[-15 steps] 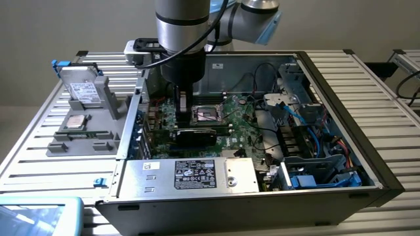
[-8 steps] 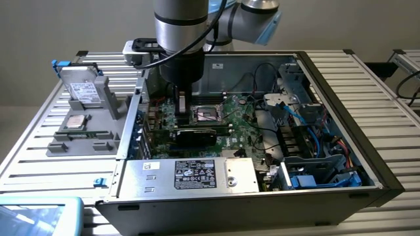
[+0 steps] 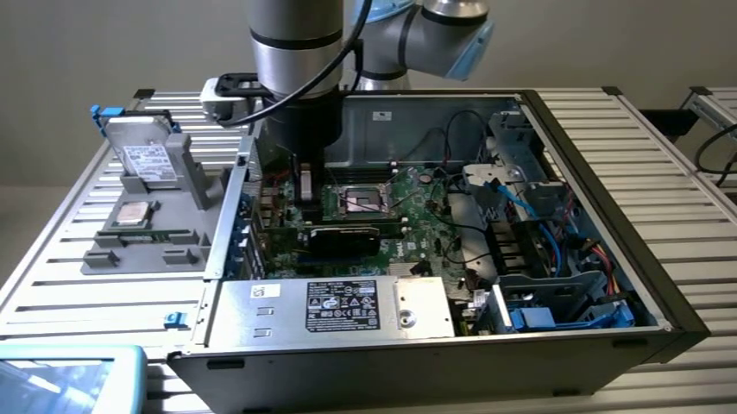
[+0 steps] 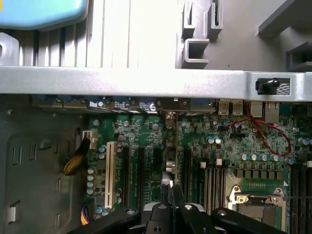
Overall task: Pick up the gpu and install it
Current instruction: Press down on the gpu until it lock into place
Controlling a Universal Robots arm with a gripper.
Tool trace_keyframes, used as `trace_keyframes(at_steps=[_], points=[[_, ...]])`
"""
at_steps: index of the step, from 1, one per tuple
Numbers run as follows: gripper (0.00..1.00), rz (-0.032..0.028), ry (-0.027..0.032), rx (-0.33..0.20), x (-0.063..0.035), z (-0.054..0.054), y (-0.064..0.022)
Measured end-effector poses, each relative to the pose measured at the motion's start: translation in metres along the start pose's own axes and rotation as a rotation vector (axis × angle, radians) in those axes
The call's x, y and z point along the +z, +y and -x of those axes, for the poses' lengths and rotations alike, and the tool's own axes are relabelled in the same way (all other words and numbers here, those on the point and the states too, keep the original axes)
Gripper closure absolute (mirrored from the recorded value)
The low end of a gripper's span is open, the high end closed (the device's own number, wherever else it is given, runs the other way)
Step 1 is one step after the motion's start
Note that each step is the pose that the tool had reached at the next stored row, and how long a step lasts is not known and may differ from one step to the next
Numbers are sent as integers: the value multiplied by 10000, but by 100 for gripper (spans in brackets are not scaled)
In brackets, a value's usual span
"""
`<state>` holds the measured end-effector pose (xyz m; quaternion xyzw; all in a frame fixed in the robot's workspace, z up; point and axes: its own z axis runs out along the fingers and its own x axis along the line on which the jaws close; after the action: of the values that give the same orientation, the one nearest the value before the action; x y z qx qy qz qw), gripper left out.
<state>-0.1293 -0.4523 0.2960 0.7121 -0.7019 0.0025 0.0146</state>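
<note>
Pressed together, the claw (image 4: 170, 197) sits directly over the top edge of the gpu (image 4: 168, 156); whether it pinches the card cannot be told. The gpu stands on edge in a slot of the green motherboard (image 4: 219, 146), inside the open computer case (image 3: 599, 259). A silver power supply (image 3: 334, 306) fills the case's near side. The case rests on a slatted metal desk (image 3: 668, 147), a grey fixture (image 3: 150, 233) to its left, with a plain grey wall (image 3: 116, 43) beyond.
</note>
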Motion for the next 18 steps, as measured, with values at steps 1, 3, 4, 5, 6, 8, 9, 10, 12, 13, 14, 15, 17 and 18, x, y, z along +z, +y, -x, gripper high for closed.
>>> trace_keyframes(at_steps=[1,3,4,5,6,8,9,10,12,13,14,15,17,18], points=[[88,-43,6,2,8,6,6],[88,-93,16,8,31,16,20],[88,-99,23,10,47,19,28],[88,-101,27,11,65,21,33],[88,-101,33,13,82,22,35],[88,-101,43,12,120,24,34],[88,-102,42,12,138,25,34],[88,-102,42,14,156,27,38],[88,-100,43,18,178,43,60],[88,-101,43,21,184,51,69],[88,-101,43,24,188,60,74],[88,-102,42,27,195,67,77],[88,-102,41,32,214,79,84],[88,-101,42,34,223,81,88]])
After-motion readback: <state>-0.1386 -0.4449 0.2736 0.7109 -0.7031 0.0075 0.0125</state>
